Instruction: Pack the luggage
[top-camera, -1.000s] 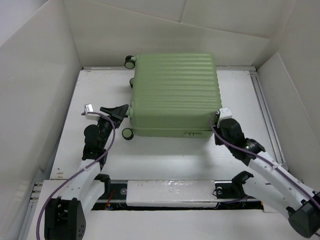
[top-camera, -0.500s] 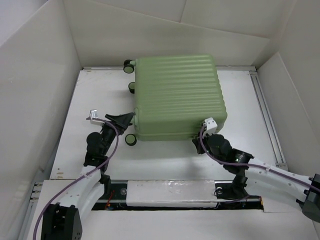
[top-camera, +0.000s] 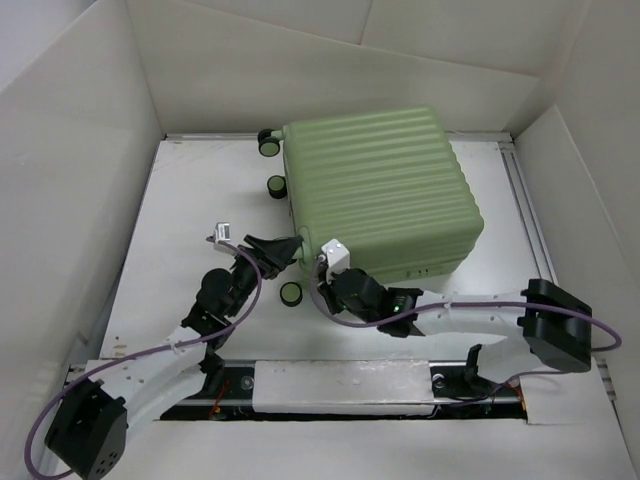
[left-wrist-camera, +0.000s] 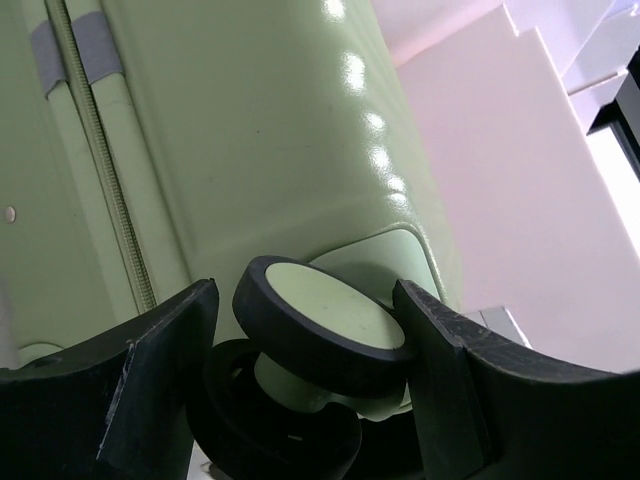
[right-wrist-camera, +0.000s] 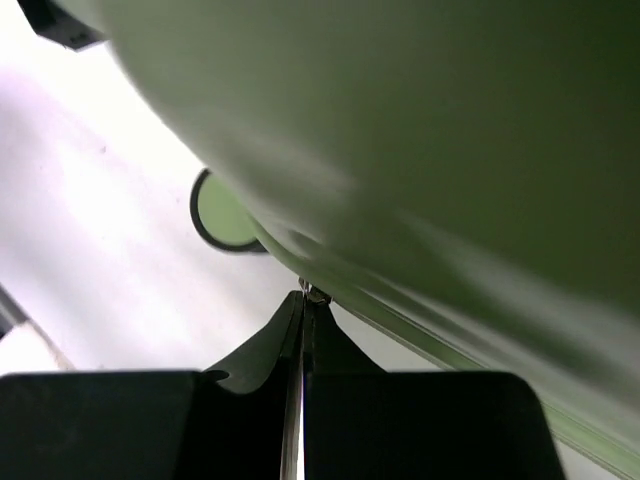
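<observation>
The luggage lies closed on the worktop, with its long axis running roughly 9-to-3 o'clock. The left fingers are closed on the corner wheel. The right fingers are clenched on the zipper tab.

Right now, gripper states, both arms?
Left gripper: closed, gripping a wheel of the luggage.
Right gripper: shut, pinching what looks like the zipper pull.
</observation>
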